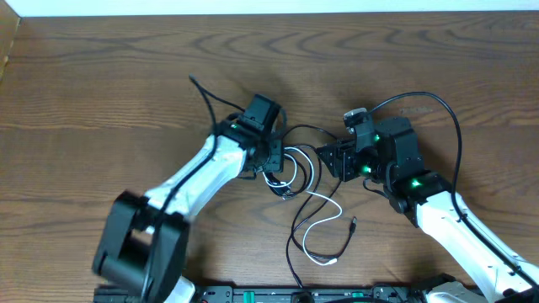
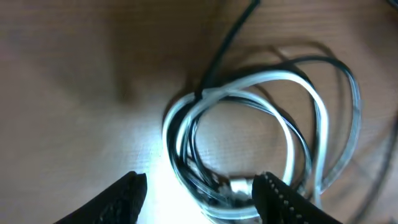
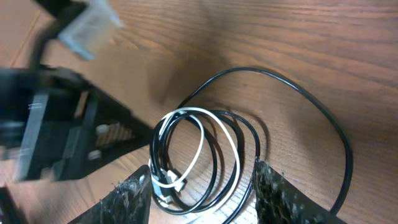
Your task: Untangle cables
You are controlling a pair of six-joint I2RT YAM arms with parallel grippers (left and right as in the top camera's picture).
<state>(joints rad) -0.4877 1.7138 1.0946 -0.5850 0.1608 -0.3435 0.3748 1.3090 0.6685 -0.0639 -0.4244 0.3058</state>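
**A:** While the left pincer [image 2: 200, 184] and the right pincer [image 3: 202, 175] hover over the same spot, where are the cables [image 1: 290, 168]?

**B:** On the tabletop [image 1: 126, 76], in a small coil between the two arms; the white cable [image 3: 193, 111] is wound in with the black cable [image 3: 292, 84], and a wide black loop and a white tail run out from the coil towards the near edge.

**A:** And the pincers?

**B:** Both stand apart and hold nothing; the near edge of the coil lies in the gap of each.

**A:** What could go wrong?

**B:** I would say the worst is a grab at the whole bundle; fingers that close on several strands and pull would tighten the coil rather than open it. A small metal plug end [image 2: 239, 185] sits among the strands by the left pincer; it may catch in a loop if dragged through.

**A:** Anything else?

**B:** The two pincers are near each other; a careless reach could knock them together, and thin cord may slip from a loose pinch.
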